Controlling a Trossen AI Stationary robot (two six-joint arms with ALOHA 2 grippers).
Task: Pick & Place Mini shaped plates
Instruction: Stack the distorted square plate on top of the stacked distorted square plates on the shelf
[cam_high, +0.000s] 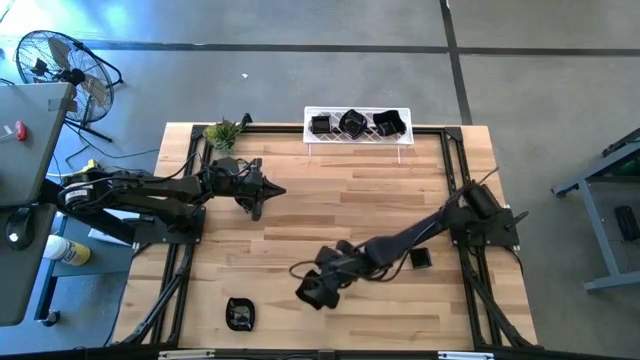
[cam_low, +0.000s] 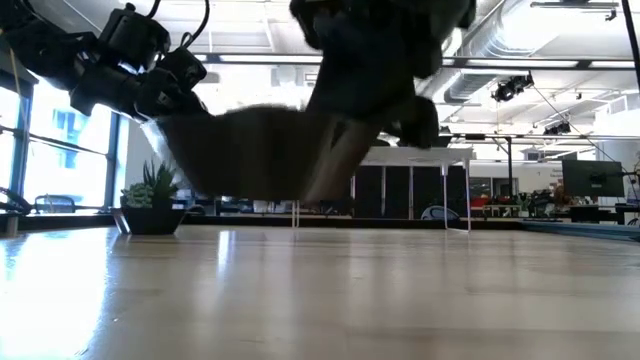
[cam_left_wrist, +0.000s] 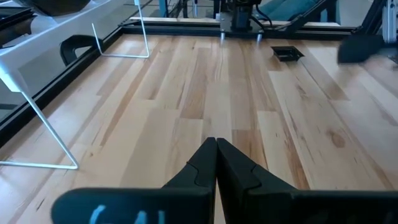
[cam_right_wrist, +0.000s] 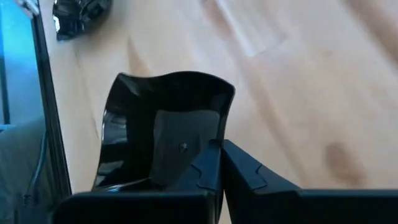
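The right hand (cam_high: 318, 290) is clamped on a wavy black plate (cam_right_wrist: 165, 134), carrying it above the tabletop (cam_high: 340, 210). Next it likely needs hauling to the rack (cam_high: 358, 137). The left hand (cam_high: 262, 192), pinched empty, waits.

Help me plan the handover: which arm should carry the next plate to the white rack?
Right. The right gripper is already shut on a black plate over the table's near middle; the left gripper is shut and empty, though nearer the rack.
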